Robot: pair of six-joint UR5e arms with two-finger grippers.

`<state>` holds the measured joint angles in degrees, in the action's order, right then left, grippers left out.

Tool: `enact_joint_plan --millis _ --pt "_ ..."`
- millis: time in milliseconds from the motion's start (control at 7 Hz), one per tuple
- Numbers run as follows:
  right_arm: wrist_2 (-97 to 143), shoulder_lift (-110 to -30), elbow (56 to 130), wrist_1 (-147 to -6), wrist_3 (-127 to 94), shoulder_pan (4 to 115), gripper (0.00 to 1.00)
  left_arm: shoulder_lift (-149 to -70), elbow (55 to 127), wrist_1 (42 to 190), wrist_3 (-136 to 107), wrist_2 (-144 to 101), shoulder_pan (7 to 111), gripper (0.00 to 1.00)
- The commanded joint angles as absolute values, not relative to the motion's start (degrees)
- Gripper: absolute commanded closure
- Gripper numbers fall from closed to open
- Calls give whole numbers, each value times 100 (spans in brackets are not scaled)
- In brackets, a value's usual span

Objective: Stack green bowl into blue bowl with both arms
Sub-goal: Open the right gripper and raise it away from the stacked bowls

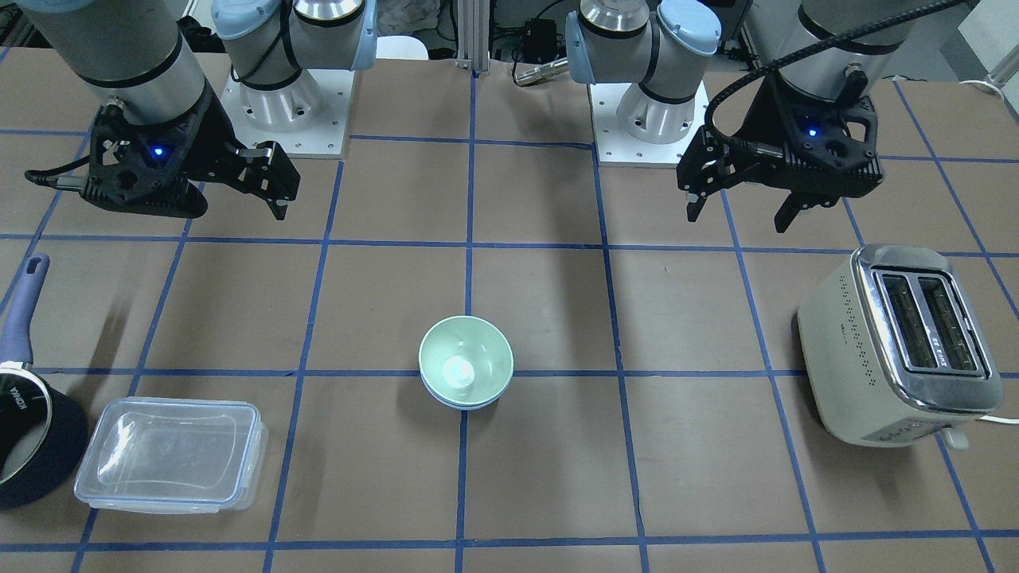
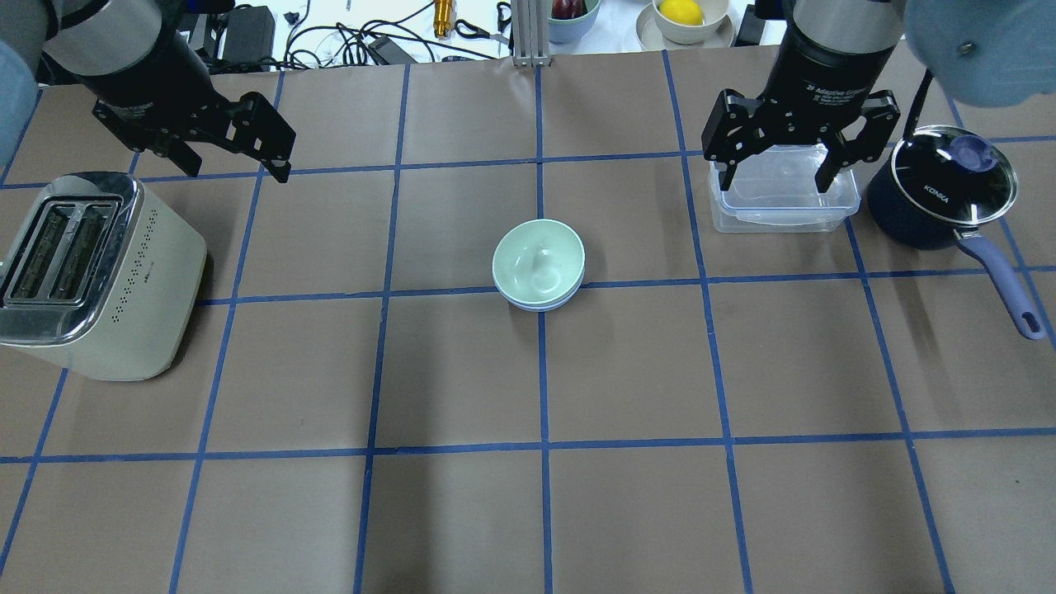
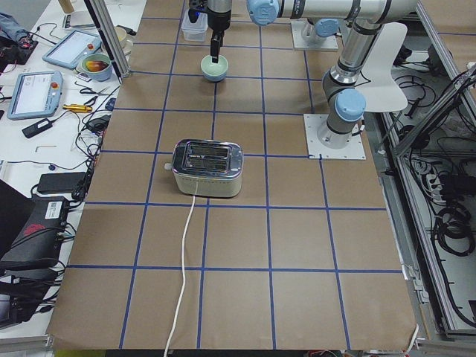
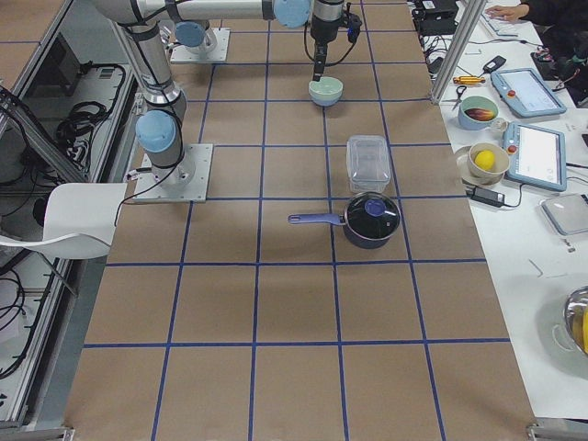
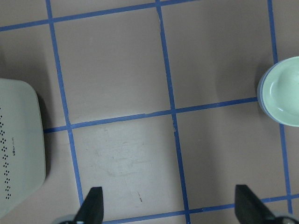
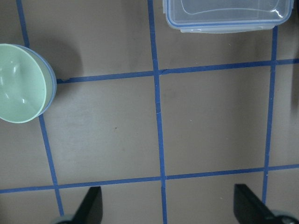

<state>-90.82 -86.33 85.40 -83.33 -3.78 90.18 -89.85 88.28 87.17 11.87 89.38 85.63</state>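
The green bowl (image 1: 466, 362) sits nested inside the blue bowl (image 1: 466, 405) at the table's middle; only a thin blue edge shows below its rim. The stack also shows in the overhead view, green bowl (image 2: 538, 260) in blue bowl (image 2: 540, 306). My left gripper (image 2: 235, 169) is open and empty, held above the table beside the toaster, far from the bowls. My right gripper (image 2: 775, 187) is open and empty, above bare table on my side of the clear container. The left wrist view shows the green bowl (image 5: 285, 91) at its right edge; the right wrist view shows it (image 6: 21, 84) at its left edge.
A cream toaster (image 2: 91, 272) stands on my left side. A clear lidded container (image 2: 784, 202) and a dark navy saucepan (image 2: 932, 198) with a glass lid stand on my right. Blue tape lines grid the brown table. Bowls and cables lie beyond the far edge.
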Motion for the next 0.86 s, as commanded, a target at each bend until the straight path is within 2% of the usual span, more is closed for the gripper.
enact_joint_plan --millis 0,714 --pt "-9132 -8710 8525 -8218 -53 8860 0 -8991 8842 8710 1187 8947 8569 0" --pt "-9123 -8842 8525 -8218 -53 8859 0 -9017 8833 8692 1021 8938 8569 0"
